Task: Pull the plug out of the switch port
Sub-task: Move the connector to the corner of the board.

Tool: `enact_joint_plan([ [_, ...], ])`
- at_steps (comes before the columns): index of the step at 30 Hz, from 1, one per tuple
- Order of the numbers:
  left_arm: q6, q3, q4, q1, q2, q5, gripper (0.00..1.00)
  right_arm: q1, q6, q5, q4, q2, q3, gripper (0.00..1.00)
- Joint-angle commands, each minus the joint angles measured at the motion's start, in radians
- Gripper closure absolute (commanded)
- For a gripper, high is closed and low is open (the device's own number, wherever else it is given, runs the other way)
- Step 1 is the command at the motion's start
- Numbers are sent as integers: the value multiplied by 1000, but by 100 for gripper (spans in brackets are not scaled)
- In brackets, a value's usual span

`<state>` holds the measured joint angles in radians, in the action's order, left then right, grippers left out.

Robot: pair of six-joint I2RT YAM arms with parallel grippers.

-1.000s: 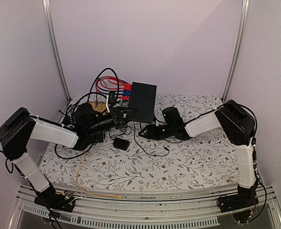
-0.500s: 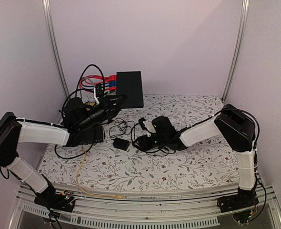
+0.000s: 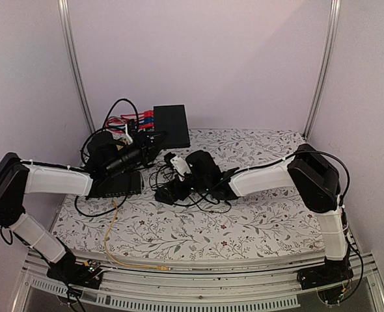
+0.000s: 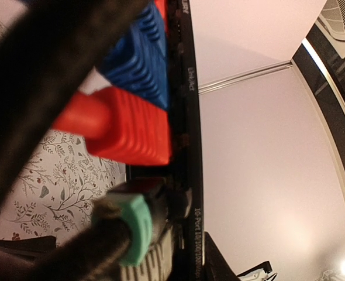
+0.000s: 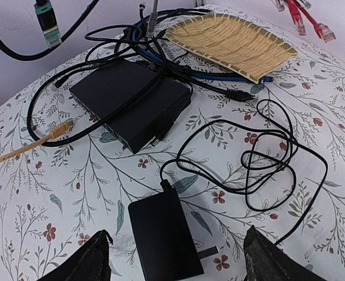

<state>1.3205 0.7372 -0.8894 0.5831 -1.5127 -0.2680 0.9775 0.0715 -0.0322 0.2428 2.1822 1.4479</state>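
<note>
**Switch held aloft; plugs seated.** The switch [image 3: 170, 123] hangs raised above the counter, left of its middle. Its port row [image 4: 187, 146] carries a red plug [image 4: 134, 132], a blue plug [image 4: 140, 64] and a green-booted plug [image 4: 131, 225].

The left tool [image 3: 148, 143], closed narrowly, grips the switch at its near edge. The left arm [image 3: 58, 182] reaches from the near-left corner, its forearm stretched toward the counter's middle. The right arm [image 3: 263, 177] lies low across the counter's middle, with its elbow near the right edge. The right tool [image 5: 183, 260] stands wide apart and empty above a black power adapter [image 5: 164, 237].

Handling, as judged: each plug is small, rigid and probably latched. The ribbed boot offers purchase; the cable is limp and should not bear the pull. Take hold on the boot, close to the port. The switch looks light and would follow the pull unless braced.
</note>
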Motion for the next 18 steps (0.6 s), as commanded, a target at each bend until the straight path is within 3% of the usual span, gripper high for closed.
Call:
enact_joint_plan([
  [1, -16, 42, -135, -23, 56, -7, 100, 11, -89, 10, -62, 68, 59, 23],
  [4, 0, 47, -137, -35, 52, -16, 100, 18, -122, 7, -65, 93, 82, 18],
  [18, 23, 62, -141, -51, 25, -42, 100, 19, -186, -25, -115, 213, 188, 18],
])
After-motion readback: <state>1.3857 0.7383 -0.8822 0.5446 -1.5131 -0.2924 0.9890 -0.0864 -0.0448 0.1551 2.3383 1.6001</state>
